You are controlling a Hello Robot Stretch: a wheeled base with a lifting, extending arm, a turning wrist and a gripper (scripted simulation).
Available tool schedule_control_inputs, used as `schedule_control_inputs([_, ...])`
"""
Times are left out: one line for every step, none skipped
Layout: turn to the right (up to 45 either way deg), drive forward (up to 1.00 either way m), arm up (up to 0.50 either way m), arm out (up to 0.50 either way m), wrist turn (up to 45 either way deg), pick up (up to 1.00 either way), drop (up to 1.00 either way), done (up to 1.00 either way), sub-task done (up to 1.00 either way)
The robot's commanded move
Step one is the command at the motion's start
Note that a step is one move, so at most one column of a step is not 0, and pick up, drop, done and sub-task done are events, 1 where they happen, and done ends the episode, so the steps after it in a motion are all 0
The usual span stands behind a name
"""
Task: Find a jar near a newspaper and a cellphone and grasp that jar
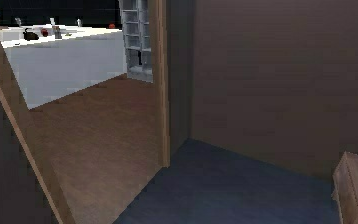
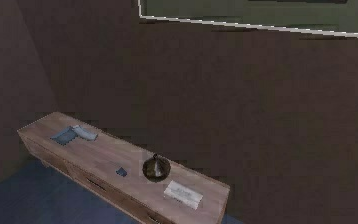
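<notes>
Arm side view: I see long wooden bench [image 2: 107,150] against dark wall. Dark round jar [image 2: 155,167] stands on bench, toward its right end. White folded paper [image 2: 182,193] lies at bench's right end; small dark flat thing [image 2: 121,172], phone-sized, sits mid-bench near front edge; grey-blue flat thing [image 2: 74,133] lies near bench's left end. Pale-framed picture [image 2: 247,12] hangs above bench. Jaws' state: I cannot tell. Forward view: bench corner at lower right, open doorway [image 1: 97,90] far to its left.

1 sideboard [image 2: 107,150], 1 dark vessel [image 2: 155,167], 1 bluish sheet [image 2: 74,133], 1 white sheet [image 2: 183,193], 1 dark slab [image 2: 121,172].
</notes>
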Motion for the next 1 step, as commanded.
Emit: schedule_control_inputs([0.0,0.0,0.5,0.0,0.0,0.0,0.0,0.0,0.0])
